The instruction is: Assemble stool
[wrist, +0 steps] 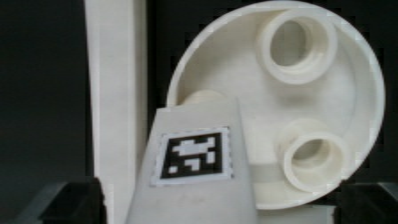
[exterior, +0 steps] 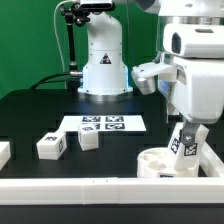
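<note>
The round white stool seat [exterior: 160,166] lies at the front on the exterior view's right, hollow side up, and its two sockets [wrist: 295,40] show in the wrist view. A tagged white leg [exterior: 186,144] stands upright in the seat [wrist: 222,75]. My gripper [exterior: 186,128] hangs right over this leg [wrist: 196,150]. Its dark fingers [wrist: 71,200] stand on either side of the leg with gaps showing. The gripper [wrist: 210,208] is open around the leg and is not clamping it.
Two loose legs [exterior: 50,146] [exterior: 88,139] lie on the black table at the exterior view's left, and the end of a white border rail shows at the edge. The marker board [exterior: 103,124] lies mid-table before the arm's base [exterior: 103,70]. A white border rail [exterior: 100,188] [wrist: 111,80] passes close beside the seat.
</note>
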Robot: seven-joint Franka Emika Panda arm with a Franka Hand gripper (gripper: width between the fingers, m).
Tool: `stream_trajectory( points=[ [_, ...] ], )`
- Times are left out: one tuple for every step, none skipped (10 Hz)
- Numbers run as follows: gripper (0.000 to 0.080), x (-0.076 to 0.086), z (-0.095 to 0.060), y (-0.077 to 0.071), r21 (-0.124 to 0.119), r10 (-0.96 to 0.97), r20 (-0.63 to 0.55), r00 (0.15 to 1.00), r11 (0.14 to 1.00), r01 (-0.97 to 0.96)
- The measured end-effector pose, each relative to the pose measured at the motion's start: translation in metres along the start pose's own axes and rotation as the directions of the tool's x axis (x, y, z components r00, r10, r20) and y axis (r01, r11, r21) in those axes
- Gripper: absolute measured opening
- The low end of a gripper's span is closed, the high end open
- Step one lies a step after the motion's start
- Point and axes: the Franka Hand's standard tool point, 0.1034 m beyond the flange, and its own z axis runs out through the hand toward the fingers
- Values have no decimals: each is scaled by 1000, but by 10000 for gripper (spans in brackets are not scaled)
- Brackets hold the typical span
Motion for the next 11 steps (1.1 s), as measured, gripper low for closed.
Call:
stream_trajectory(
  points=[
    [649, 2, 0, 1, -2, -39, 5, 999, 999, 40],
    [649, 2, 1, 1, -1, -113, 19, 993, 994, 113],
    [649, -1, 2, 1, 0, -127, 19, 992, 992, 127],
    [649, -2, 2, 1, 1, -121, 19, 992, 993, 121],
    [521, -3, 2, 1, 1, -120, 19, 993, 993, 120],
    [521, -3, 2, 1, 1, -119, 19, 993, 993, 119],
    [386, -4, 3, 1, 1, -117, 19, 993, 993, 117],
    [336, -4, 3, 1, 1, -117, 19, 993, 993, 117],
    [336, -4, 3, 1, 1, -116, 19, 993, 993, 116],
    [336, -4, 3, 1, 1, -108, 18, 994, 994, 108],
    [336, -5, 3, 1, 1, -77, 19, 997, 997, 77]
  ],
)
